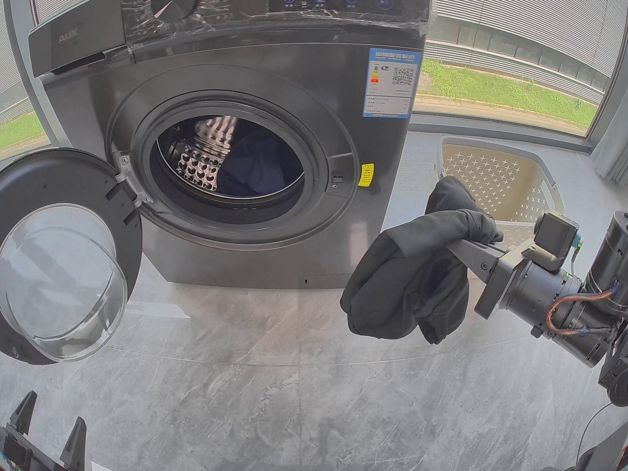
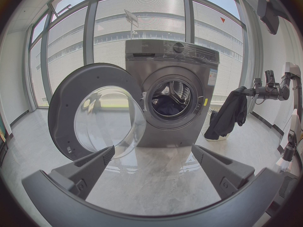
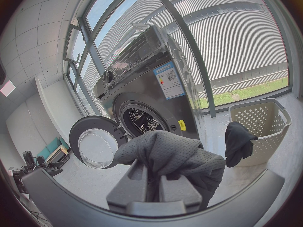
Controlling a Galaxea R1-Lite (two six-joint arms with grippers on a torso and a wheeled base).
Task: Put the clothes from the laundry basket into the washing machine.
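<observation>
Closest to me, low in the head view's left corner, is the left gripper (image 1: 53,411), its jaws spread wide with nothing between them, over the pale grey marbled floor tiles (image 1: 261,387). Next along is the round dark door with clear domed glass (image 1: 65,276), swung fully open on the hinge at the left side of the dark grey front-loading washing machine (image 1: 275,256). Through the open porthole I see the perforated steel drum (image 1: 203,158), with a dark blue garment (image 1: 258,161) lying inside it. A small yellow sticker (image 1: 366,174) sits beside the door ring, and a blue-and-white label (image 1: 391,83) is stuck on the machine's upper right front. Further right, a crumpled dark grey mesh-textured garment (image 1: 405,282) hangs in the air before the machine's right corner, clear of the floor and outside the drum. The right gripper (image 1: 462,248) has it: from the right wrist camera I see the jaws pressed together on a fold, cloth bunched over their tips. Behind it, on the floor beside the machine and by the window, stands the beige plastic laundry basket with star-shaped holes (image 1: 504,178). A dark bit of cloth shows against its rim, and I cannot tell whether that belongs to the held garment.
</observation>
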